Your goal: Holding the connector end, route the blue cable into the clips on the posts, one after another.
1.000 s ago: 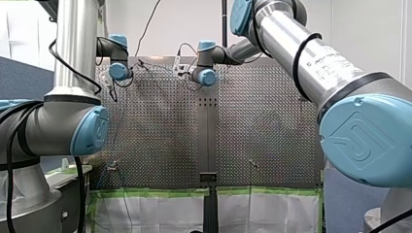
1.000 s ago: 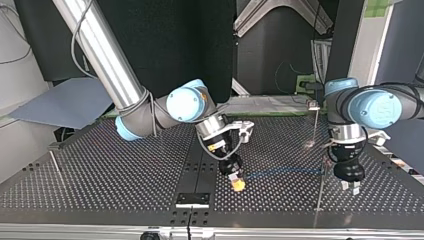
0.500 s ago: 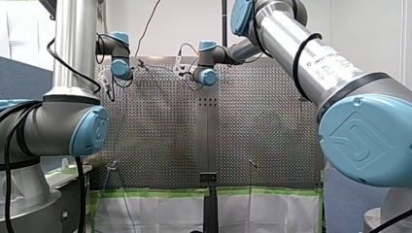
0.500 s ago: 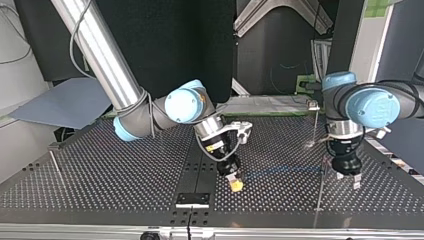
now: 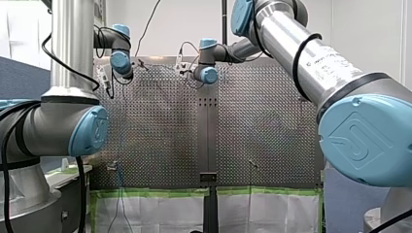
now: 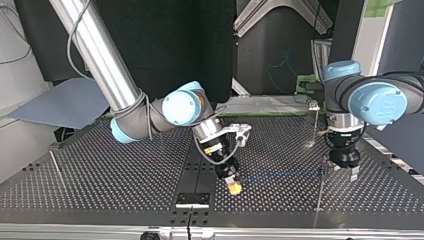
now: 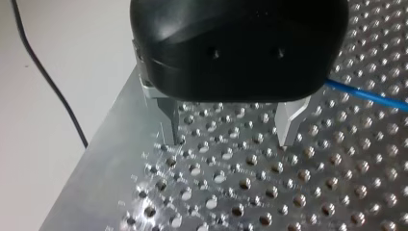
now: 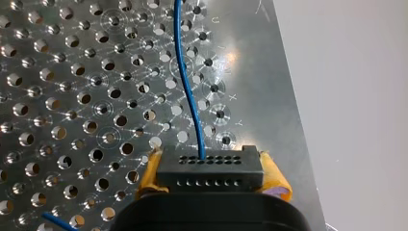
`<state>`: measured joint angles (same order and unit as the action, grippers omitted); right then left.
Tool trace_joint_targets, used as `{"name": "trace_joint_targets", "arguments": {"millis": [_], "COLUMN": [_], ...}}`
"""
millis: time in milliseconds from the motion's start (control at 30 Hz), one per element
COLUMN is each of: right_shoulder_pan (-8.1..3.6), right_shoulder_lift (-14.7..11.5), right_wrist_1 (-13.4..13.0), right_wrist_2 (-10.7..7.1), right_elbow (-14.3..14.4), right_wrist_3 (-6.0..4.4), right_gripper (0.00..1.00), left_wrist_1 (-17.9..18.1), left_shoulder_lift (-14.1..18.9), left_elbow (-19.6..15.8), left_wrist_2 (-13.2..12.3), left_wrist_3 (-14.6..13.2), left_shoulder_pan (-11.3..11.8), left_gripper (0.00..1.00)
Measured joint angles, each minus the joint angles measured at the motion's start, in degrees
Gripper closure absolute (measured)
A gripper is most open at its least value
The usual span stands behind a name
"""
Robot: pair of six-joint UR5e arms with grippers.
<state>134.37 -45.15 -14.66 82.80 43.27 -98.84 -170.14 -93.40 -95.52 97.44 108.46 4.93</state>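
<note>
R gripper [image 6: 233, 186] clamped its yellow pads [image 8: 276, 180] on the black connector [image 8: 208, 168]; blue cable [image 8: 188, 91] ran from it across the perforated table [image 7: 231, 202]. L gripper [image 7: 230, 132] hung w/ fingers [image 7: 287, 122] apart, nothing between, cable just beside one.

2 arms [image 6: 150, 117] [image 6: 375, 100], 1 blue cable [image 8: 190, 96], 1 conn [image 8: 209, 168].

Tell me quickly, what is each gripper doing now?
Left gripper: open, holding nothing.
Right gripper: shut on the black connector of the blue cable.

Thin post [image 6: 320, 192] beside my left gripper [image 6: 346, 171], blue cable [image 6: 285, 174] strung low (taut), table [image 6: 100, 175] bare but for another thin post at top view's left
</note>
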Motion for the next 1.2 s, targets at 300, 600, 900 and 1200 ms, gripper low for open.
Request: {"name": "trace_joint_targets", "arguments": {"millis": [300, 600, 900, 1200], "right_shoulder_pan": [-0.13, -0.26, -0.39, -0.51], "right_shoulder_lift": [0.0, 0.0, 0.0, 0.0], "right_wrist_1": [0.1, 0.3, 0.3, 0.5], "right_wrist_2": [0.03, 0.0, 0.0, 0.0], "right_elbow": [0.0, 0.0, 0.0, 0.0], "right_wrist_3": [0.01, 0.03, 0.01, -0.02], "right_gripper": [1.0, 1.0, 1.0, 1.0], "left_wrist_1": [-4.9, -9.0, -9.8, -10.2], "left_shoulder_lift": [2.7, 4.6, 9.5, 13.2], "left_elbow": [-1.0, -4.0, -4.5, -4.5], "left_wrist_2": [0.5, 1.1, 3.4, 4.3], "left_wrist_3": [-1.3, -1.8, -0.8, -1.6], "left_shoulder_pan": [-1.5, -3.3, -4.7, -6.6], "left_gripper": [0.0, 0.0, 0.0, 0.0]}}
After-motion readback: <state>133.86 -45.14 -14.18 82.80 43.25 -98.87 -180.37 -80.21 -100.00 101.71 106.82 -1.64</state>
